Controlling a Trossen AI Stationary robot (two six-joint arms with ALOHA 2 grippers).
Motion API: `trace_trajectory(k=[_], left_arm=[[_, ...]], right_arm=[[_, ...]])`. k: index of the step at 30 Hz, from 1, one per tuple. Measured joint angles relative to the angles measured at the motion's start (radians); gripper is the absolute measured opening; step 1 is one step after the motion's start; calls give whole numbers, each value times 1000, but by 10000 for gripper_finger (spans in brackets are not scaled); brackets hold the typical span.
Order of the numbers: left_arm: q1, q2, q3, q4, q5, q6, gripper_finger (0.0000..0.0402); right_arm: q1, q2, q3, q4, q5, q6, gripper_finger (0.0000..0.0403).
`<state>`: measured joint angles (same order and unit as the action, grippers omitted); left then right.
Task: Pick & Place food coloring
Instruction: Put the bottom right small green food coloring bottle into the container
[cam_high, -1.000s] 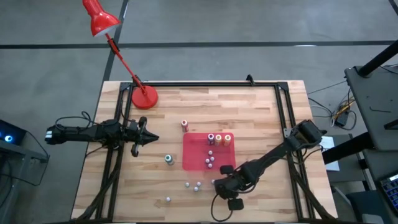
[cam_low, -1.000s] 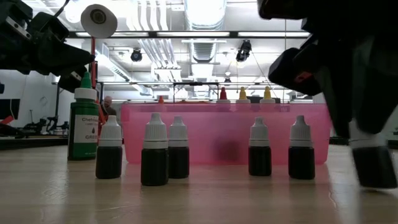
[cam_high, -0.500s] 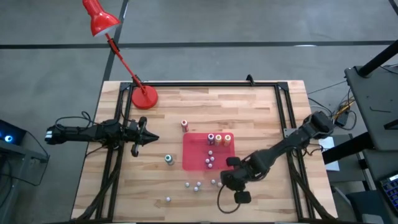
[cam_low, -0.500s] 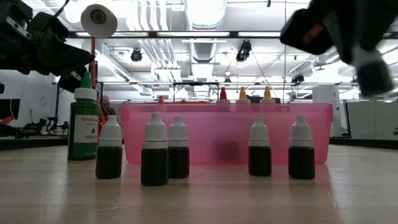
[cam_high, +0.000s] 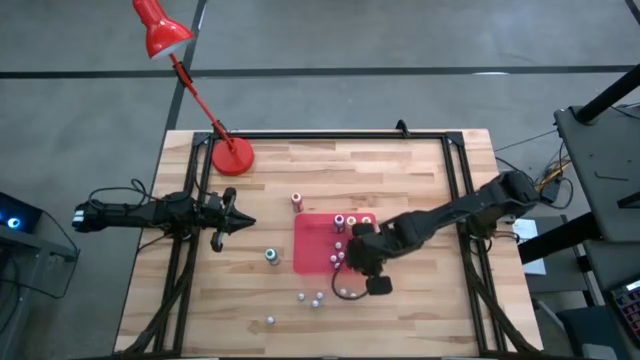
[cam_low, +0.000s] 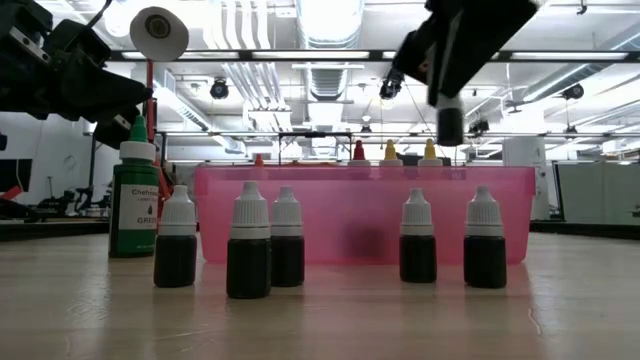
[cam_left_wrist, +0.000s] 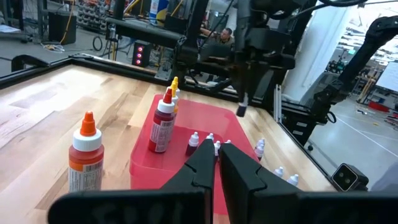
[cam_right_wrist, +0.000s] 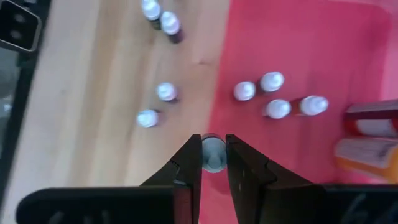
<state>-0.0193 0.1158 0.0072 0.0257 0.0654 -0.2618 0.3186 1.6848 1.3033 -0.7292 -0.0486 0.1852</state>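
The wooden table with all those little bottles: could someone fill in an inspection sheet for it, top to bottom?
Surface: light wooden plank table, black frame around it.
Job's things: six small dark dropper bottles with white caps stand on the wood in front of the pink plastic tray; four more are inside it; three taller coloured bottles stand at its far end.
Clutter: green bottle and orange-capped bottle outside the tray; red desk lamp at the far-left corner.
Grippers: right pincer holds one small bottle above the tray's edge; left pincer shut, waiting at the left.
Cables: loose wires beyond the right edge.
Surroundings: workshop hall, ceiling lights.
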Motion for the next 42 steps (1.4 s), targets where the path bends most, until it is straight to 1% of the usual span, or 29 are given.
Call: trace_trajectory(k=[6, 8, 14, 24, 34, 42], left_arm=[[0, 0, 0, 0, 0, 0, 0], [0, 0, 0, 0, 0, 0, 0], [0, 0, 0, 0, -1, 0, 0], [0, 0, 0, 0, -2, 0, 0], [0, 0, 0, 1, -3, 0, 0], [0, 0, 0, 1, -3, 0, 0]], right_arm=[[-63, 9, -2, -3, 10, -77, 50], [-68, 22, -3, -2, 27, -89, 50], [-68, 85, -5, 9, 26, -138, 50], [-68, 139, -6, 88, 25, -145, 50], [-68, 177, -8, 107, 25, -166, 50], [-68, 179, -19, 134, 23, -171, 50]])
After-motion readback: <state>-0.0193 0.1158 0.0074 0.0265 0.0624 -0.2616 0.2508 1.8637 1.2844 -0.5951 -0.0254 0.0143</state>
